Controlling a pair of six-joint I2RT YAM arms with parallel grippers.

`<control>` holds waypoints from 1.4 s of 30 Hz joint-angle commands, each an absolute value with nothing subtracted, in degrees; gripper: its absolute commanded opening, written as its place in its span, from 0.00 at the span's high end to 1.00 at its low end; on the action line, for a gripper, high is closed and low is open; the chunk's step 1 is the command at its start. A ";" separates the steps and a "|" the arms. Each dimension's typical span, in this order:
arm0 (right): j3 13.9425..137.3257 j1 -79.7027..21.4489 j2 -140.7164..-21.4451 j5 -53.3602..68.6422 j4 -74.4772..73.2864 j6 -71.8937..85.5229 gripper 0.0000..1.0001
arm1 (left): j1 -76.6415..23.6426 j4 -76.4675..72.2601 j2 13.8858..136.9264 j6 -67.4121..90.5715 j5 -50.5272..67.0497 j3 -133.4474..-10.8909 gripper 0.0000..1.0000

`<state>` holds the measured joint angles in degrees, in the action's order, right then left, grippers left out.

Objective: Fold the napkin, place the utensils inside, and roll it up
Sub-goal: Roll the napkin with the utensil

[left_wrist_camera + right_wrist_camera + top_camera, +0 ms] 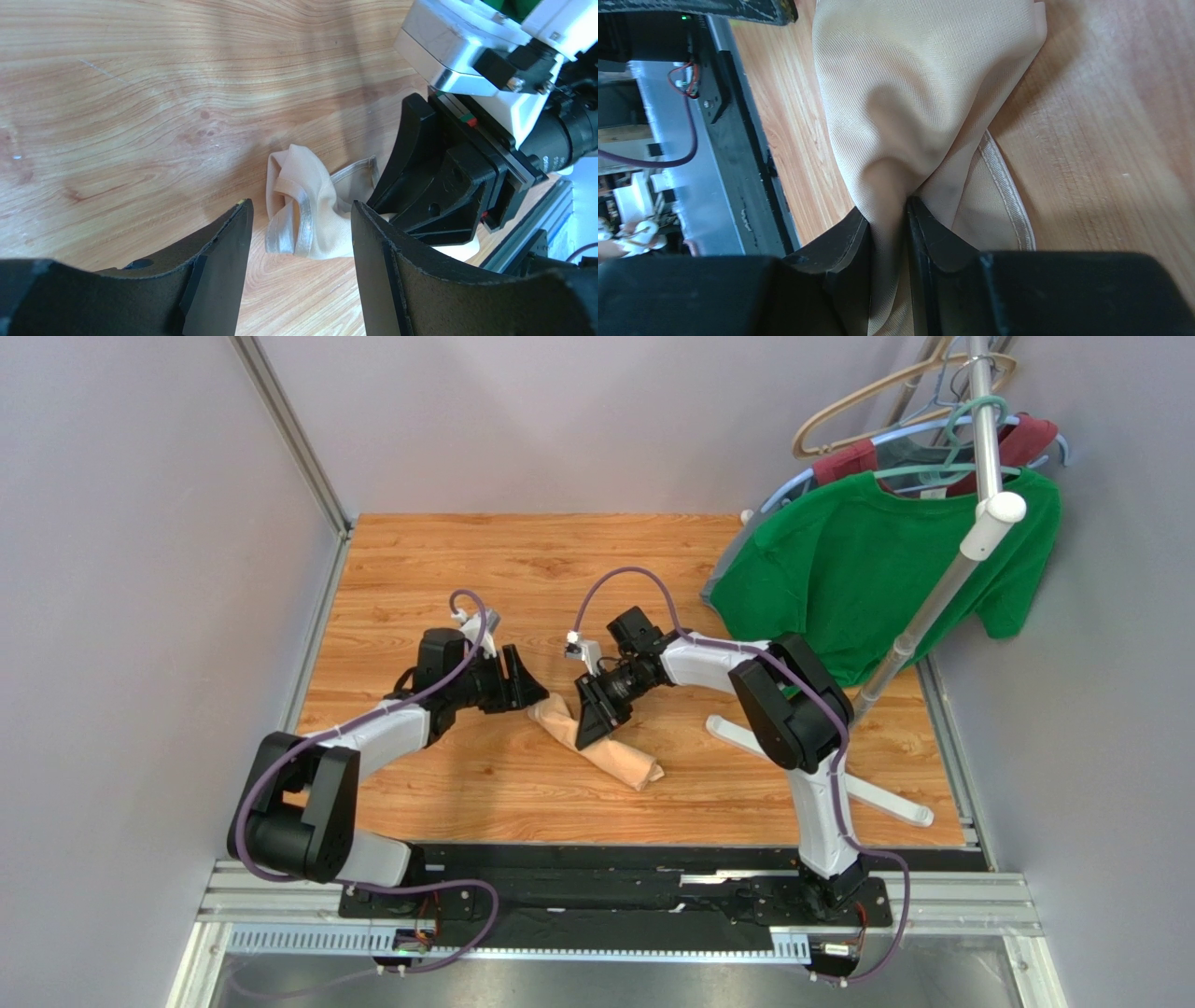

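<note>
The peach-tan napkin (617,753) lies as a rolled, bunched bundle on the wooden table, slanting from upper left to lower right. My right gripper (596,714) comes down on its upper part. In the right wrist view this gripper (887,217) is shut on a fold of the napkin (913,91). My left gripper (522,679) hovers just left of the bundle's end. The left wrist view shows it (300,210) open, nothing between its fingers, with the napkin's hemmed end (309,217) just beyond the tips and the right gripper's fingers (421,182) behind. No utensils are in sight.
A white clothes rack stands at the right with a green T-shirt (870,574) and hangers on it. Its white legs (842,777) stretch across the table just right of the right arm. The metal rail (617,903) runs along the near edge.
</note>
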<state>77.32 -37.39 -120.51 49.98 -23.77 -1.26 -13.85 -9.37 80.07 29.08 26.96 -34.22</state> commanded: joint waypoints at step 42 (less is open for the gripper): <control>77.52 -41.65 -105.30 24.37 -26.72 1.76 0.25 | -13.71 -0.35 86.40 30.23 30.23 -39.81 1.00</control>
<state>77.08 -36.67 -112.51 38.96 -27.29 3.38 -13.85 -2.44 85.80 30.15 30.55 -37.89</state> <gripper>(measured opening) 0.744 0.018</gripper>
